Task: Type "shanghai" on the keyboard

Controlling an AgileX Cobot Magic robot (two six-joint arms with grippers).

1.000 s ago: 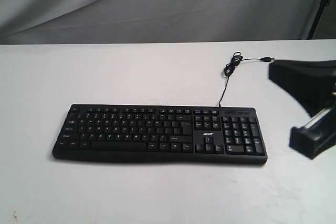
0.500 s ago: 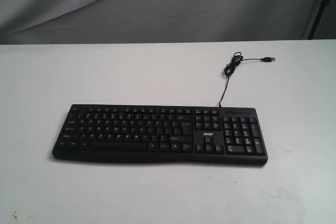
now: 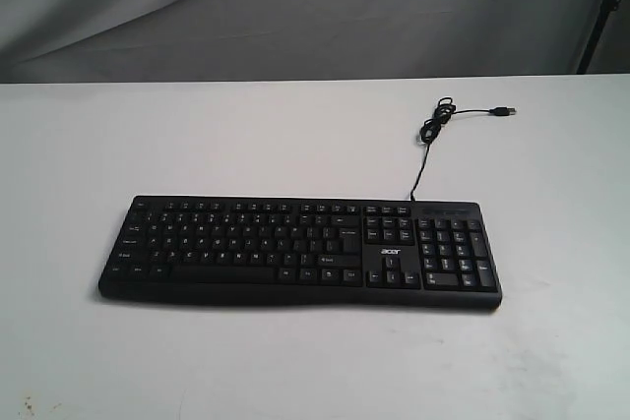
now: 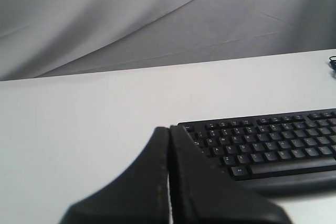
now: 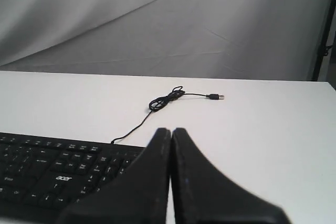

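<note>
keyboard (image 4: 273,145) cropped both wrist views; key legends (image 3: 246,238) unreadable

A white table (image 3: 295,135) (faintly speckled) stands before a creased grey backdrop (image 3: 394,7).

One keyboard (image 3: 300,251), one cable (image 3: 430,129), one left hand (image 4: 169,129), one right hand (image 5: 171,130)

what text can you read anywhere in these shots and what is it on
"acer": small white logo on the keyboard, between the letter block and the number pad.
Key legends: white marks on the keys, too small and blurred to read in any view.
No other text shows.
</note>
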